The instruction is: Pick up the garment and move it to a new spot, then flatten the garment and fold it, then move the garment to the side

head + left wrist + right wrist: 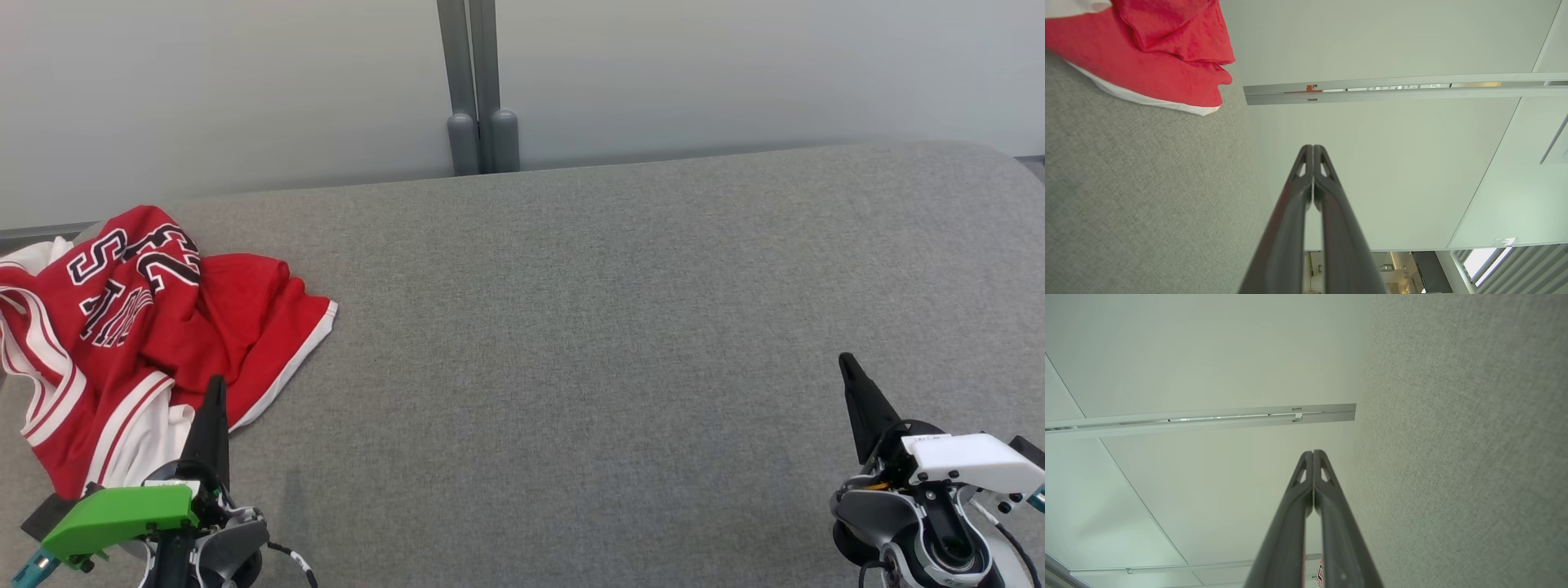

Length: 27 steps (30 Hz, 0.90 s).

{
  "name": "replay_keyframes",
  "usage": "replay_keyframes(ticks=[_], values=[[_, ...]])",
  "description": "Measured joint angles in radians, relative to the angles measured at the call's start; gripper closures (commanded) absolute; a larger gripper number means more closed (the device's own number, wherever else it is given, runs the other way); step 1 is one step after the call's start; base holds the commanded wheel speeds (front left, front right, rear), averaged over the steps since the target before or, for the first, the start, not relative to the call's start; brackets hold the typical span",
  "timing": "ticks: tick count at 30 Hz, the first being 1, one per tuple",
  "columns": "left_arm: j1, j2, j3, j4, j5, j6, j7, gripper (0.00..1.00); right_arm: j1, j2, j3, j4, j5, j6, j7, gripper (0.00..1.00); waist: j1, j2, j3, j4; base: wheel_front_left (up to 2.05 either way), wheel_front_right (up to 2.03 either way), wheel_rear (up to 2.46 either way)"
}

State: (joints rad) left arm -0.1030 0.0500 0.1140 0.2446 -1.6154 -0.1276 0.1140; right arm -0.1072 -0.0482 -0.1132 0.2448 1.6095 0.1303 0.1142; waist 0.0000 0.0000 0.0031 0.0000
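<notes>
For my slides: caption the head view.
Crumpled red jersey at grey surface's left; left claw, right claw shut, empty.

Grey fabric surface [620,343]: woven, spread beneath and ahead of the left gripper [215,384] and the right gripper [846,363].
Pale wall [735,73]: beyond the surface's far edge, ahead of both grippers.
Twin grey posts [482,122]: upright against the wall, ahead, roughly between the two grippers.
Metal rail [1392,87]: crosses the pale panel beyond the left gripper's tips.
Slatted blinds [1515,269]: lower right of the left gripper, left wrist view.

Garment [147,327] on table's [612,327] left
</notes>
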Motion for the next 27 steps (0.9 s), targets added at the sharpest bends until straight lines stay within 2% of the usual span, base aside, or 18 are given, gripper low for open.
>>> replay_keyframes(ticks=[27], values=[[0.0,0.0,0.0,0.0,0.0,0.0,0.0,1.0,0.0,0.0,0.0,0.0,0.0,0.0,0.0,1.0,0.0,0.0,0.0,0.0,0.0,0.0,0.0]])
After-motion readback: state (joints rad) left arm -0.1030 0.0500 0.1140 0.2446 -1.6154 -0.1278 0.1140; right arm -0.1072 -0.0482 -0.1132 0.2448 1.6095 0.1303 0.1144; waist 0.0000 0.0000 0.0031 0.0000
